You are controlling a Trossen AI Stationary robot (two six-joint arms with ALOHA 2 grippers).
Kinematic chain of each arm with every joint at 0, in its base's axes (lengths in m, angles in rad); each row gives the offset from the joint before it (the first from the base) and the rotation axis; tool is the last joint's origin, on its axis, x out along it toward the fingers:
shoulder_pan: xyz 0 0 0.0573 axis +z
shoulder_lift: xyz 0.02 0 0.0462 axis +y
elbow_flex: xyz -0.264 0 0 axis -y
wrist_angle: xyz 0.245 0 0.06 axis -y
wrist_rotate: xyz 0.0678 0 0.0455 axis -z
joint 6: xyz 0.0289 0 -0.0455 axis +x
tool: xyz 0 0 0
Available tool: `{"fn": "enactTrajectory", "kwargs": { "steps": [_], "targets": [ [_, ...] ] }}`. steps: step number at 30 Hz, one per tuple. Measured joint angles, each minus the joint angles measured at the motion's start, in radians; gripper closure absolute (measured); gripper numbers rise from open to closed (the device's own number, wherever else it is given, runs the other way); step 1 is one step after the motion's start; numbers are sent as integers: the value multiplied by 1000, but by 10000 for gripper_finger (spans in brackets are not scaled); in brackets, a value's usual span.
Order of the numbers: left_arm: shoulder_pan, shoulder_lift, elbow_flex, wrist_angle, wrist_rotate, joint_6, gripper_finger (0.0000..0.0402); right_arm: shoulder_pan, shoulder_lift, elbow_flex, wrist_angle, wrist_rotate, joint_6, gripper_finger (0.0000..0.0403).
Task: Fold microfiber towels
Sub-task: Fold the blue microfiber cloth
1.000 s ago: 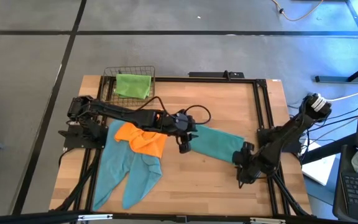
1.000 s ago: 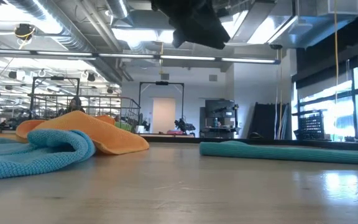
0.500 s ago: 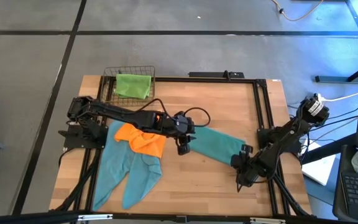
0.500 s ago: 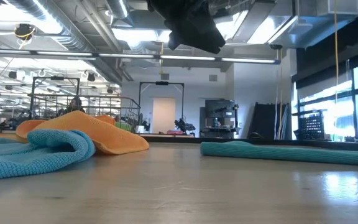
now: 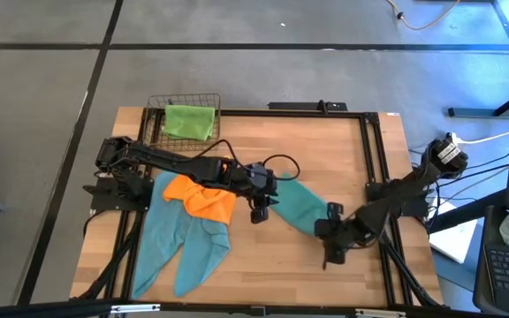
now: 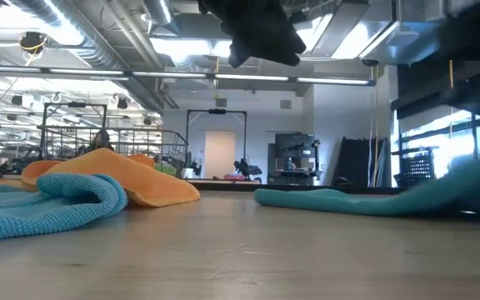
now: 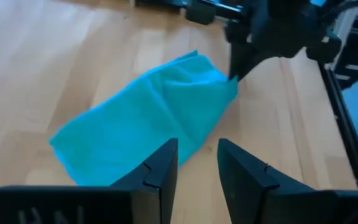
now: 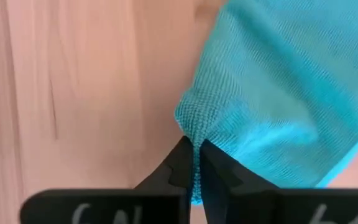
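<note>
**A:** What lies nearest the front edge of the worktop (image 5: 263, 274)?

**B:** Toward the front left corner, two long teal towels (image 5: 179, 243) spread side by side, reaching almost to the front edge. The orange towel (image 5: 203, 196) is heaped on their far ends; in the low view its fold rests on top of a rolled teal edge.

**A:** And the right gripper?

**B:** The right gripper (image 5: 328, 238) is toward the front right of the worktop, low over the wood. Its fingers are pinched together on a corner of the middle teal towel (image 5: 300, 207); the right wrist view shows the cloth bunched between the two dark tips, with bare wood beside it. In the low view that end of the towel is lifted off the surface while the rest lies flat.

**A:** Where does that towel sit?

**B:** Around the middle of the worktop, slanting from the centre toward the front right, apart from the orange one.

**A:** The left gripper?

**B:** The left gripper (image 5: 256, 212) hangs above the centre, at the towel's other end. Its fingers stand narrowly apart with nothing between them, and the left wrist view looks past them along the towel to the right arm's claw.

**A:** Farther back?

**B:** A wire basket (image 5: 155, 111) at the back left corner holds the lime green towel (image 5: 189, 122), folded.
</note>
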Motion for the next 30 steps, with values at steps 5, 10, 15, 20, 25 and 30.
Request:
{"fn": "enactTrajectory", "kwargs": {
  "steps": [5,10,15,20,25,30],
  "targets": [
    [-2,0,0,-53,10,0,296,-133,9,3,144,-45,-133,393],
    [-12,-1,0,-151,27,11,296,-249,77,1,288,-184,-243,390],
    [-32,-1,-1,-341,20,57,296,-333,161,44,426,-262,-267,380],
    [-59,-1,-1,-433,-1,79,296,-374,213,128,456,-340,-291,373],
    [-80,-1,-1,-466,-12,79,296,-364,202,145,433,-354,-314,325],
    [-84,-1,-1,-471,-34,74,296,-359,213,145,499,-316,-263,241]
  ]
}}
